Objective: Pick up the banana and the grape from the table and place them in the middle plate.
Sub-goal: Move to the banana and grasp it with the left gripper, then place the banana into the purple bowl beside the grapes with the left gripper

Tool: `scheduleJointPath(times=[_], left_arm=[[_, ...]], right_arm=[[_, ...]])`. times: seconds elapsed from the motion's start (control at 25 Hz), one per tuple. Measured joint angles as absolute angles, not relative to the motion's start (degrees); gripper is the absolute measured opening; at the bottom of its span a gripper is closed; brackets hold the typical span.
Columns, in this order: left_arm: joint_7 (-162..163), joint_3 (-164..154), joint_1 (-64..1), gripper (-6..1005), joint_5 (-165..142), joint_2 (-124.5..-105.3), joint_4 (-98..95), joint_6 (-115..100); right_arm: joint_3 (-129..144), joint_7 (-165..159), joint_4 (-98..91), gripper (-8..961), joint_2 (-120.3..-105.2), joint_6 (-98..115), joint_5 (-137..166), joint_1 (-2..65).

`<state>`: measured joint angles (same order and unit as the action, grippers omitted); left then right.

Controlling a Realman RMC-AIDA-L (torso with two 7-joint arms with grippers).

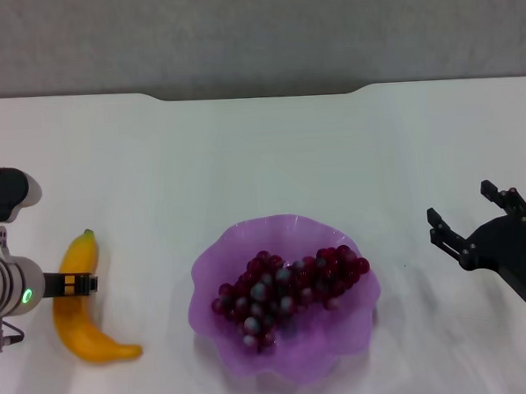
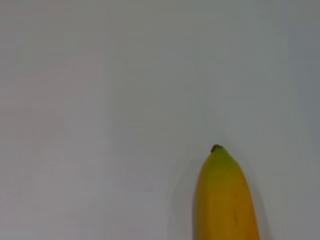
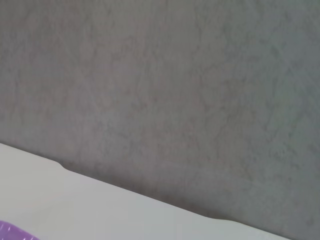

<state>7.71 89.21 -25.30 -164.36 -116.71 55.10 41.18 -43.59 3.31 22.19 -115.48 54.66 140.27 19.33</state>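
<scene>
Nearest to the camera, close to the near edge of the surface (image 1: pixel 269 135), stands the plate (image 1: pixel 215 261), a light purple dish with a wavy rim. The grapes (image 1: pixel 290 288) lie inside it already, a long dark red bunch stretched across the bowl. So one half of the task looks finished, and the banana (image 1: pixel 82 304) is what remains.

The banana lies flat on the surface toward the left edge, well apart from the plate, with its green stem tip pointing to the far edge. The left hand (image 1: pixel 73 284) is at the banana, about at its middle, and its dark fingertip parts show just over the yellow skin. This hand is partly open and closing, but I cannot tell from these views if it touches the fruit at all. The left wrist view shows only the stem end of the banana on the white surface, with no fingers in sight.

The right hand (image 1: pixel 476 217) hangs near the right edge, beside the plate but apart from it, with its fingers spread and nothing between them.

In my judgement the step in hand is the grasp of the banana. The next move calls for a firm hold across the middle, a lift, and a carry toward the plate. The banana should go beside or on top of the grapes, without pushing the light plate.
</scene>
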Motion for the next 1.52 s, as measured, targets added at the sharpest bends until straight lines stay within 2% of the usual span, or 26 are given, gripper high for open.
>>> scheduleJointPath(times=[0.28, 0.52, 0.8, 1.08, 1.52], left_arm=[[7.57, 89.97, -24.70, 490, -164.35, -116.57, 58.54, 42.92], [5.28, 92.96, -21.74, 497, -163.29, -116.59, 71.90, 53.17], [-0.36, 94.89, -21.97, 506, -148.64, -116.77, 77.15, 60.27], [-11.71, 90.28, -21.25, 514, -130.38, -117.06, 75.30, 50.75], [-11.18, 76.62, -21.76, 528, -132.63, -117.07, 67.02, 36.37]], right_arm=[[-43.39, 2.18, 22.06, 884, -115.39, 54.67, 140.27, 19.55], [-43.60, 2.06, 21.44, 884, -115.45, 54.67, 140.27, 19.26], [-43.60, 2.03, 21.28, 884, -115.49, 54.67, 140.27, 19.51], [-43.59, 2.02, 21.26, 884, -115.49, 54.67, 140.27, 19.83], [-43.59, 2.02, 21.27, 884, -115.41, 53.96, 140.27, 20.30]])
